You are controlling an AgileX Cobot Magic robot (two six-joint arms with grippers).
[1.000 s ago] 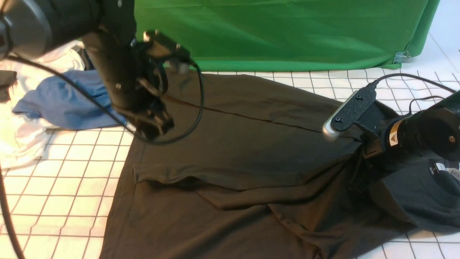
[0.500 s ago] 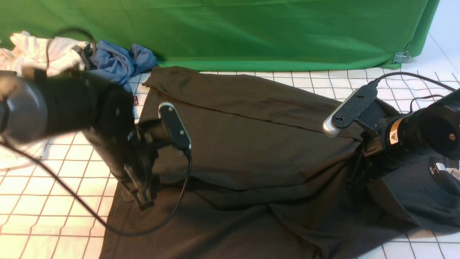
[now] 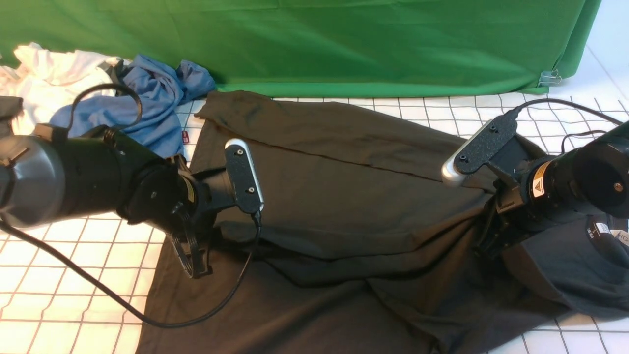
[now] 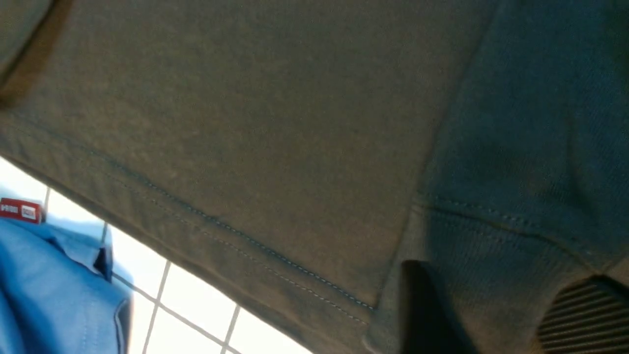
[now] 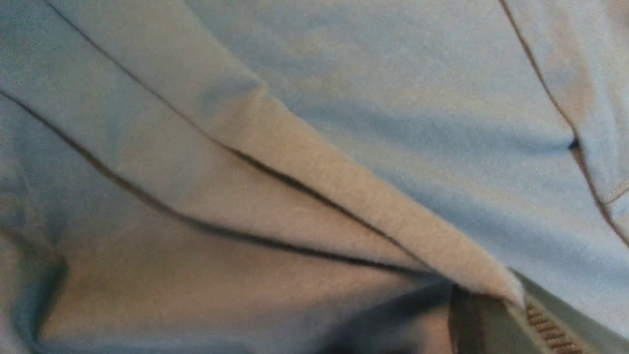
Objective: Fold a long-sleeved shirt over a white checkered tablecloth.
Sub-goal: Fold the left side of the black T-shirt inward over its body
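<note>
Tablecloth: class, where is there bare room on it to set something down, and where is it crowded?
Free: the near-left white checkered tablecloth, bordered by the left arm and the long-sleeved shirt; also the far-right strip between the green backdrop and the right arm. Crowded: the far-left corner, piled with the blue garment and white garment; the shirt covers the middle.
</note>
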